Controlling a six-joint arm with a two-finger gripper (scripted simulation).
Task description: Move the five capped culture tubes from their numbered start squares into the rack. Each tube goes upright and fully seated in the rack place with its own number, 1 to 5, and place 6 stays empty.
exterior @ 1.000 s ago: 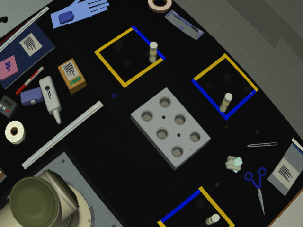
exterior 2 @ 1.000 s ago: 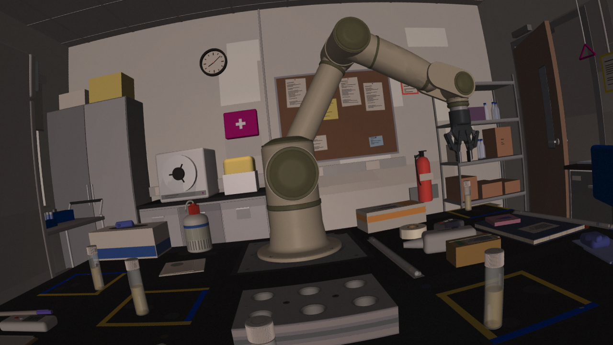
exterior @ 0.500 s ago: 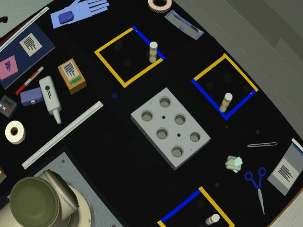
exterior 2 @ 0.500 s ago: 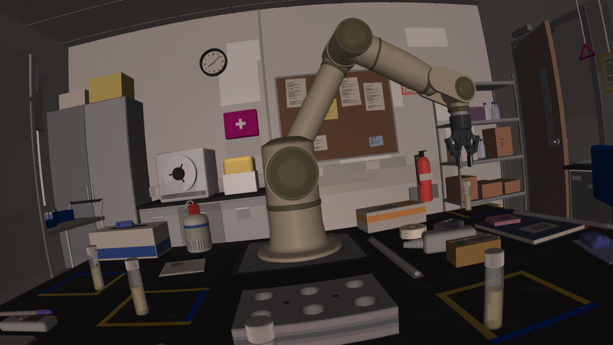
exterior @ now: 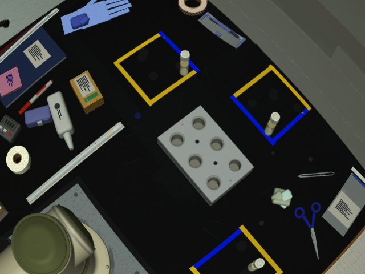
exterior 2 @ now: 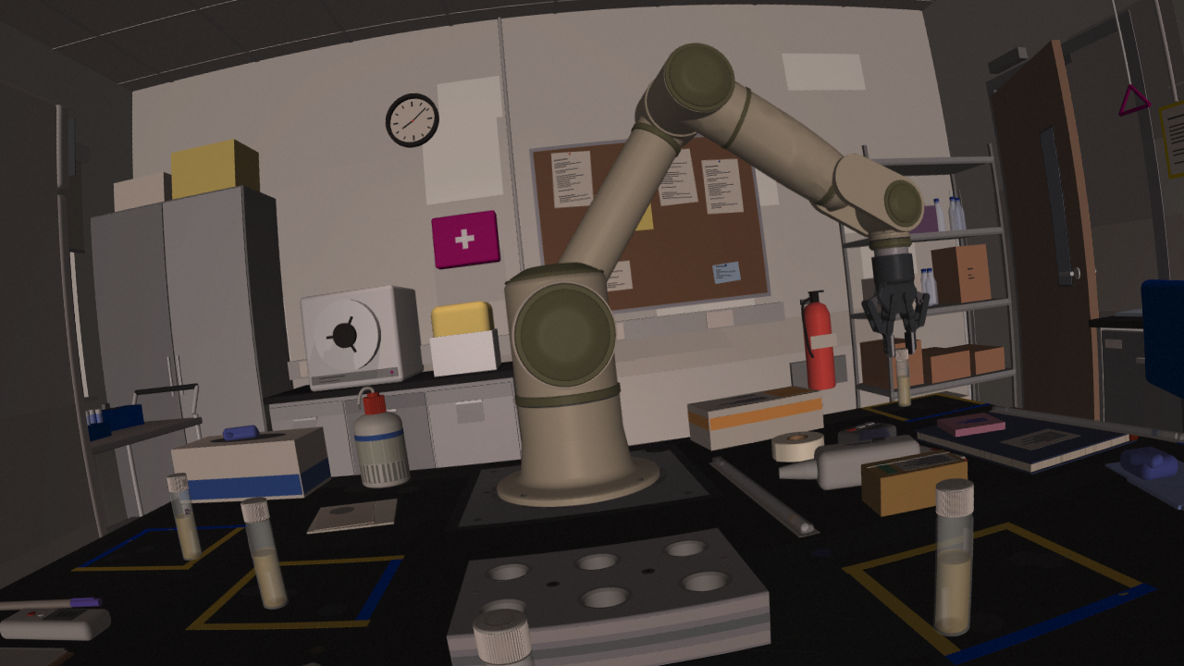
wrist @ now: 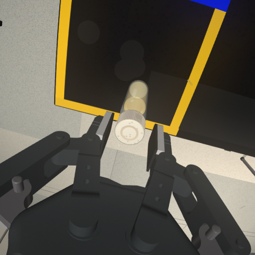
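My gripper (wrist: 130,133) (exterior 2: 896,327) hangs open and empty just above the white cap of a culture tube (wrist: 131,113) (exterior 2: 902,374), which stands upright near the front edge of a yellow-taped start square at the far right corner of the table. The grey six-hole rack (exterior: 205,154) (exterior 2: 613,603) sits mid-table with all its holes empty. Other tubes stand upright in their own squares: one (exterior: 184,63) (exterior 2: 952,555), another (exterior: 272,123) (exterior 2: 266,552), and a third (exterior: 255,264) (exterior 2: 184,515). A further tube's cap (exterior 2: 502,634) shows at the near edge.
Behind the gripper stands a metal shelf of boxes (exterior 2: 944,290). A notebook (exterior 2: 1027,439), a glue bottle (exterior: 60,116), a cardboard box (exterior: 86,91) and a ruler (exterior: 75,162) lie between the arm's base (exterior 2: 567,389) and the far tube. Scissors (exterior: 310,227) lie to the rack's right.
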